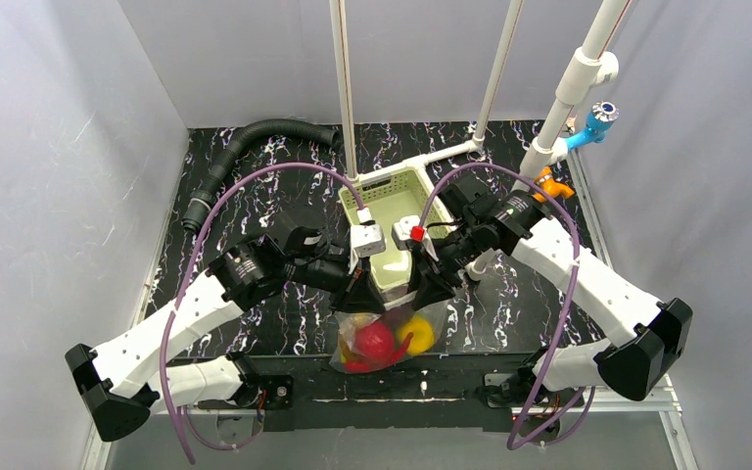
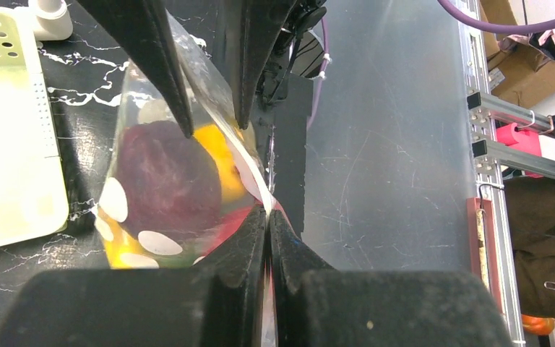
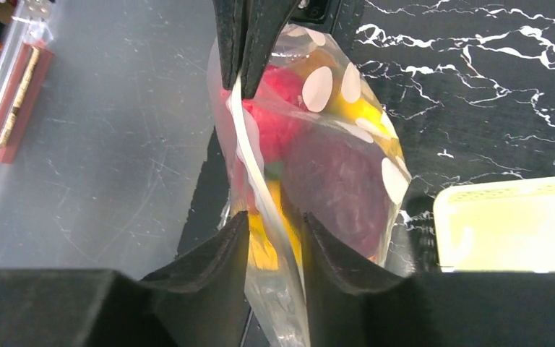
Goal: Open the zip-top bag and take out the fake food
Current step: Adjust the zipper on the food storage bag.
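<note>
You had the left end effector [image 2: 269, 217] fully closed, pinching the top edge of the zip-top bag [image 3: 347, 144]. Its fingers met with only thin plastic between them.

Your right end effector [image 3: 274, 224] was partly open. Its fingers stood apart on either side of the same edge, with the pale zip strip running through the gap. From the right wrist view it wasn't clamping anything.

The two end effectors faced each other tip to tip along that edge, close together.

The bag sat at the near edge of the desk [image 1: 255, 166], midway between the two arm bases and just in front of the pale green basket [image 1: 392, 206]. I couldn't tell whether its bottom rested on the desk or hung free, or whether the zip was parted.

All the fake food [image 1: 377, 340] was inside the bag:
- a dark red piece [image 2: 162, 181] pressed against the dotted wall
- a yellow piece [image 2: 217, 155] beside it
- a bright red piece [image 3: 274, 123] near the left end effector's fingers
</note>
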